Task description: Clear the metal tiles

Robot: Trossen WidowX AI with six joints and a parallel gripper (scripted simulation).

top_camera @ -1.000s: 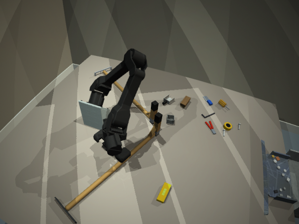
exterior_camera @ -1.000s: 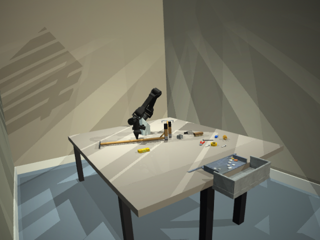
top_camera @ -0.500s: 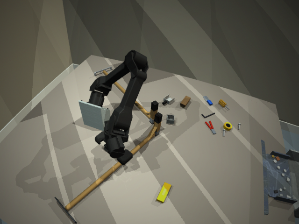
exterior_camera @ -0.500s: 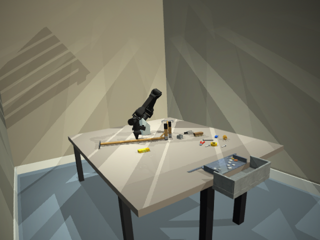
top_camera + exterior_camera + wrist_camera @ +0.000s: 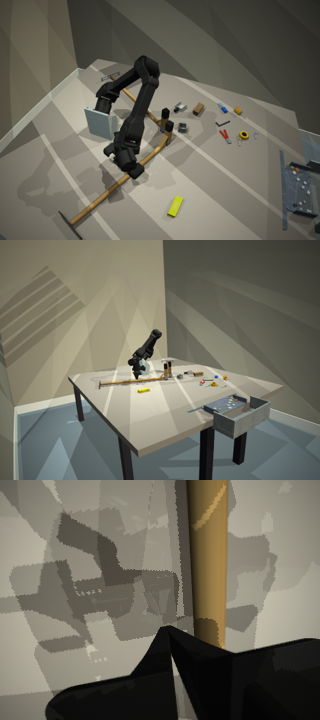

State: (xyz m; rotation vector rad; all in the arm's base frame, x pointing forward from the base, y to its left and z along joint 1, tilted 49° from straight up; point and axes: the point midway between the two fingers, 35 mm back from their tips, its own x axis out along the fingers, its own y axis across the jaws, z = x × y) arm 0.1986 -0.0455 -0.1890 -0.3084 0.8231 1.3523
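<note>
My gripper [image 5: 136, 377] [image 5: 165, 631] is shut and empty, pointing down beside the long scraper's wooden handle [image 5: 109, 191] [image 5: 118, 382] [image 5: 210, 570]. In the wrist view the handle runs just right of the fingertips. The scraper's thin dark blade [image 5: 69, 224] [image 5: 99, 384] is at its far left end; an upright black-tipped grip [image 5: 168, 130] [image 5: 165, 370] stands at the other. Several small white, orange, yellow and dark tiles [image 5: 298, 179] [image 5: 233, 404] lie on the bluish steel plate [image 5: 290, 192] [image 5: 218, 403]. The grey catch box [image 5: 248, 422] adjoins it beyond the table edge.
A second wooden-handled tool [image 5: 129, 94] with a gapped metal head [image 5: 110, 76] lies behind; its upright grip [image 5: 164, 117] stands beside the scraper's. A pale panel [image 5: 99, 125] stands by the arm base. A yellow block [image 5: 175, 205] [image 5: 143, 390], brown block [image 5: 198, 109], red pliers [image 5: 225, 136] and yellow tape [image 5: 243, 135] lie around.
</note>
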